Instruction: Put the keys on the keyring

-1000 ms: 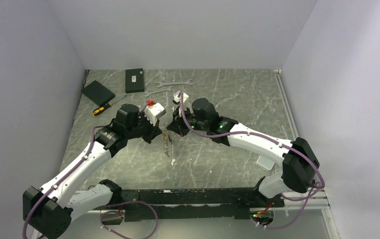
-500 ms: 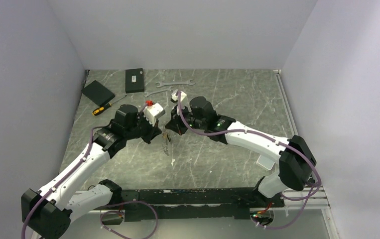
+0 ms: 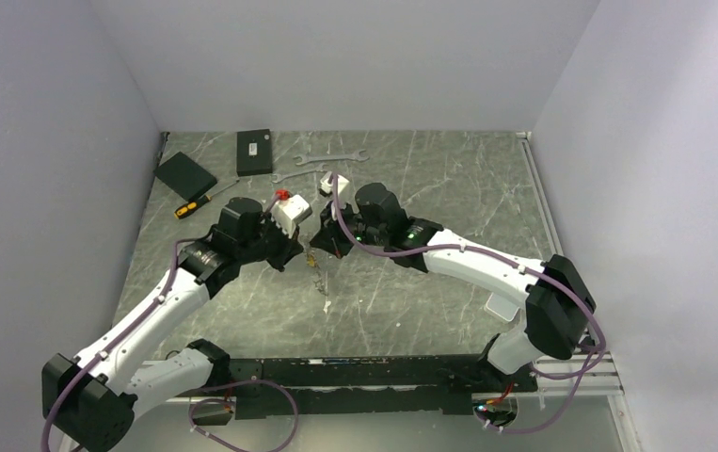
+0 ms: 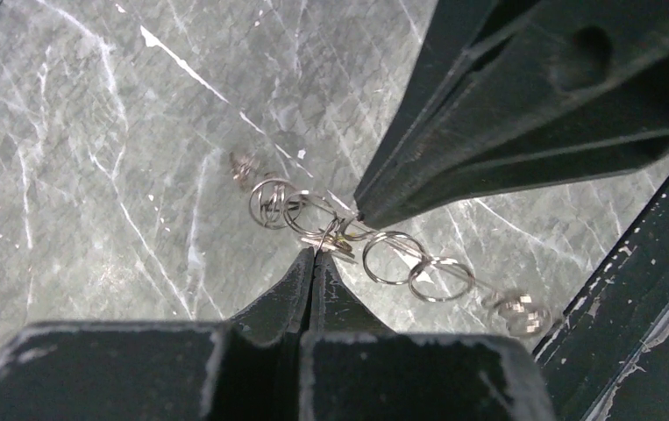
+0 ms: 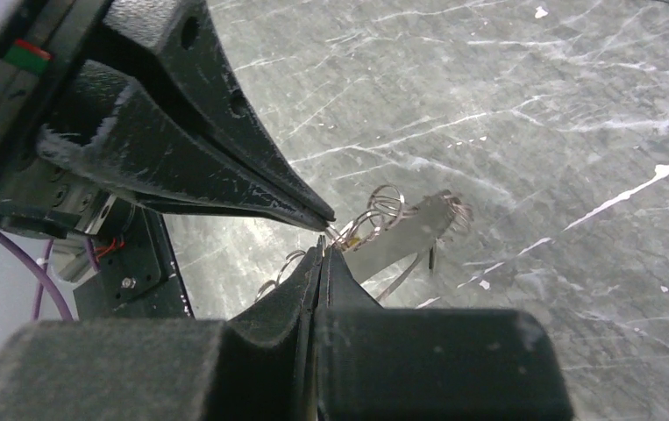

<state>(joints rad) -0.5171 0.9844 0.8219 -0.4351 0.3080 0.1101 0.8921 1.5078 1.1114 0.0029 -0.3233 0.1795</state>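
Note:
Both grippers meet tip to tip above the middle of the table. The keyring shows as a string of linked thin silvery loops, also seen dangling below the tips as the keyring. My left gripper is shut, pinching a thin silvery wire loop where the loops join. My right gripper is shut on a thin wire loop of the keyring. Its fingers reach in from the upper right in the left wrist view. Any keys are too blurred to pick out.
Two flat silver wrenches lie at the back. Left of them are a black box, a black pad and a yellow-handled screwdriver. A small white scrap lies on the table below the grippers.
The right arm has crept slightly to the left, closing on the left gripper. The dangling loops have shifted a little. The left arm has barely moved.

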